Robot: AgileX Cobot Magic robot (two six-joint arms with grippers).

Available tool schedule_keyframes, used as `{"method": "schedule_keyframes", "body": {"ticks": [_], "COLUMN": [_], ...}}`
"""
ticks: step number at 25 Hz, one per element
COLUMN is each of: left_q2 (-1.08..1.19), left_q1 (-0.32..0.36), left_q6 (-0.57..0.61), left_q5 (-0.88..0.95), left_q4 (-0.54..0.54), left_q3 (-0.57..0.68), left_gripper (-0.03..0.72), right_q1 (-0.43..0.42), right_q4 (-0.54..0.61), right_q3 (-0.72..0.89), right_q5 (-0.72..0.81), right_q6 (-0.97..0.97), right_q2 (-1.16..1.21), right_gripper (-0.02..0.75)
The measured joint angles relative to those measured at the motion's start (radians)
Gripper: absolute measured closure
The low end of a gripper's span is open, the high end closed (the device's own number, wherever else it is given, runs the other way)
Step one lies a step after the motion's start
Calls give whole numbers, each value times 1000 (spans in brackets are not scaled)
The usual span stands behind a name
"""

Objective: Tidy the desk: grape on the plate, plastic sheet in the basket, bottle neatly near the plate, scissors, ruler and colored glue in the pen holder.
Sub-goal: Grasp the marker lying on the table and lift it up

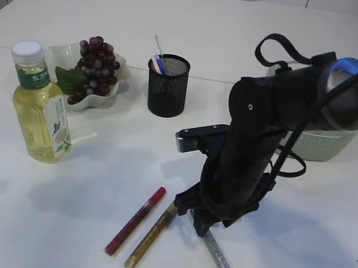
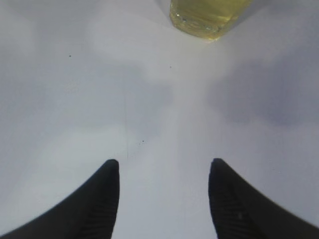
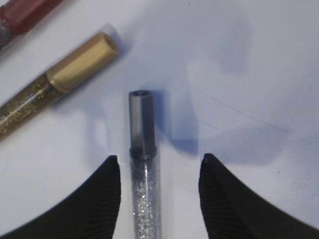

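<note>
Silver glue [image 3: 143, 164] lies between open right end effector [image 3: 159, 199] fingers, seemingly untouched.

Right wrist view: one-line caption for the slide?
Open right gripper straddling the silver glitter glue tube on the white table, with gold and red tubes lying alongside.

Bright, even light falls from overhead; soft, overlapping shadows pool on the white table [image 1: 327, 215] beneath the arm. The exterior view is sharp. Both wrist views look softer, perhaps slightly out of focus near the bottle [image 2: 209, 17].
</note>
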Motion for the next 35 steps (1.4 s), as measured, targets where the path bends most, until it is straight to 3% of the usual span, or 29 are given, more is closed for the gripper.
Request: {"method": "schedule_keyframes", "body": {"ticks": [35], "left_q2": [0], "left_q1": [0], "left_q6": [0], "left_q5": [-14], "left_q4": [0], "left_q3": [0], "left_gripper": [273], "right_q1": [0], "right_q4": [45], "right_q3": [0], "right_q5": [-1], "right_q6": [-40], "right_q2": [23], "right_gripper": [332]}}
